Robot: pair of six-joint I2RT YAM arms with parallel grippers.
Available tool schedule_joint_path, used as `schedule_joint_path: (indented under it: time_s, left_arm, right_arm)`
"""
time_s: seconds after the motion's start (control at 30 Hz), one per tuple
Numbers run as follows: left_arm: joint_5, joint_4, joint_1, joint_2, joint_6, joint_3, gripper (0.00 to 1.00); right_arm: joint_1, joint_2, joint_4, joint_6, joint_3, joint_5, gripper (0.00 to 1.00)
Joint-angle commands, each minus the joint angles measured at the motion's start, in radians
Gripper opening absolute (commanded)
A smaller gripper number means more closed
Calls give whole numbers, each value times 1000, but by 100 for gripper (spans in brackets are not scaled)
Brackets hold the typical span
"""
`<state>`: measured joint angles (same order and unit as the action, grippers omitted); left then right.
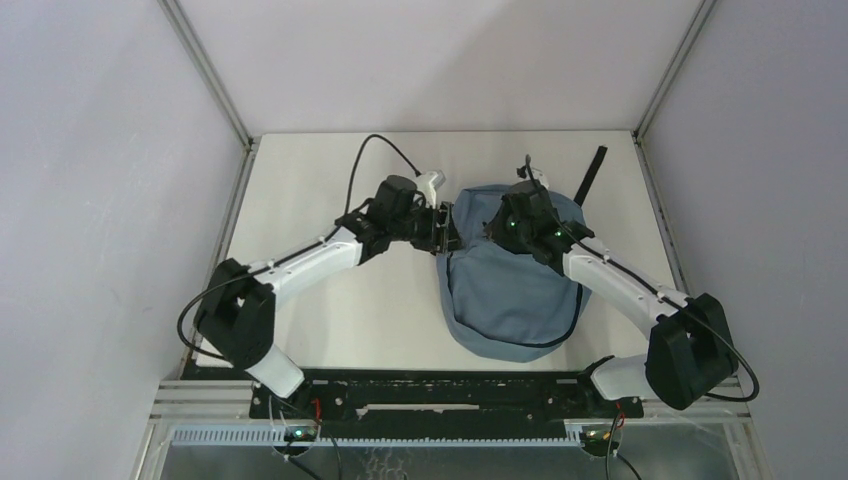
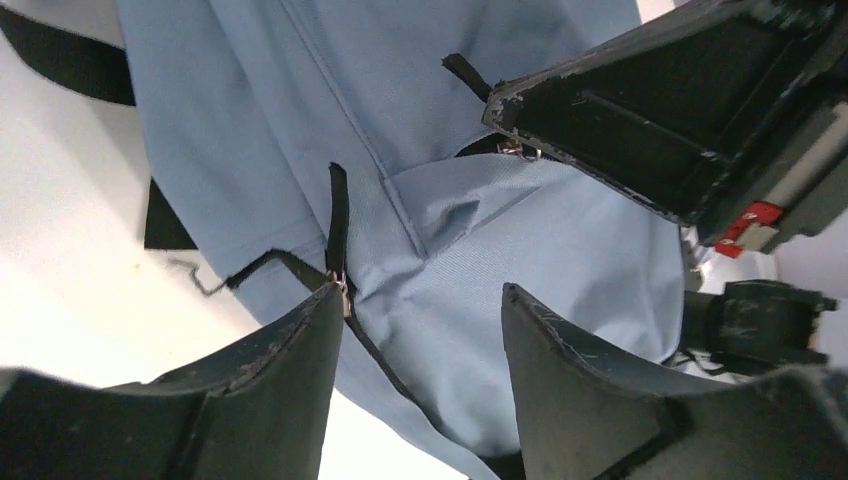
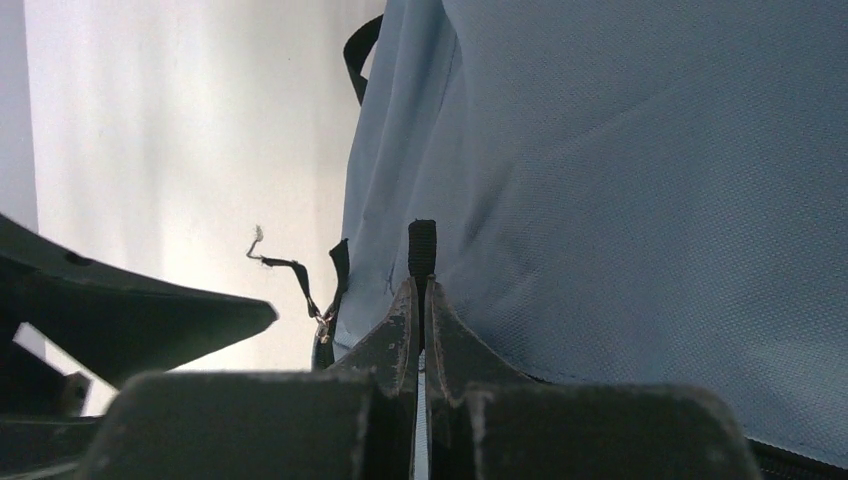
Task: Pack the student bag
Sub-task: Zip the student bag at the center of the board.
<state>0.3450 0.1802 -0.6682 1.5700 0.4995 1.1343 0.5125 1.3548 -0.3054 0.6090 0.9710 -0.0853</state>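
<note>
The grey-blue student bag (image 1: pixel 510 290) lies on the white table right of centre, top end to the far side. My left gripper (image 1: pixel 447 232) is at the bag's upper left edge, open. In the left wrist view (image 2: pixel 422 292) bag fabric (image 2: pixel 560 250) and a black zipper line show between the fingers, and a black zipper pull (image 2: pixel 338 215) hangs by the left fingertip. My right gripper (image 1: pixel 497 228) is over the bag's top. In the right wrist view (image 3: pixel 421 285) it is shut on a black zipper pull tab (image 3: pixel 422 245) against the bag (image 3: pixel 620 180).
A black strap (image 1: pixel 594 170) sticks out behind the bag toward the back right. A second loose zipper pull (image 3: pixel 300 280) hangs off the bag's edge near my left finger (image 3: pixel 150 320). Enclosure walls stand close on three sides of the table (image 1: pixel 320 190).
</note>
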Motion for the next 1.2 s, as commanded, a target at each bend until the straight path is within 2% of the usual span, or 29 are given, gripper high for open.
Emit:
schedule_joint_path:
  time_s: [0.0, 0.27, 0.53, 0.6, 0.67, 0.77, 0.8, 0.97, 1.17]
  left_arm:
    - [10, -111, -33, 46, -156, 58, 64]
    - [-70, -97, -71, 106, -260, 102, 65]
    - [-48, -109, -70, 209, -216, 188, 64]
    - [-49, -105, -70, 236, -197, 217, 58]
    - [-34, -84, -71, 264, -183, 249, 44]
    - [-2, -48, -68, 291, -185, 277, 9]
    - [9, -36, -66, 297, -188, 284, 2]
    - [18, 10, -48, 283, -187, 266, 0]
    - [31, 14, -13, 227, -198, 165, 0]
  right_arm:
    - [-24, -42, 46, 24, 0, 26, 0]
    - [-43, -24, 65, 35, 1, 75, 0]
    - [-46, -14, 78, 37, 1, 115, 0]
    - [-47, -14, 70, 36, 0, 113, 0]
    - [-54, -15, 62, 36, 1, 112, 0]
    - [-68, -21, 47, 32, 0, 103, 0]
    - [-73, -24, 42, 31, 1, 100, 0]
    - [-115, -47, 16, 14, -9, 85, 0]
    - [-202, -117, 20, -6, -89, 49, 0]
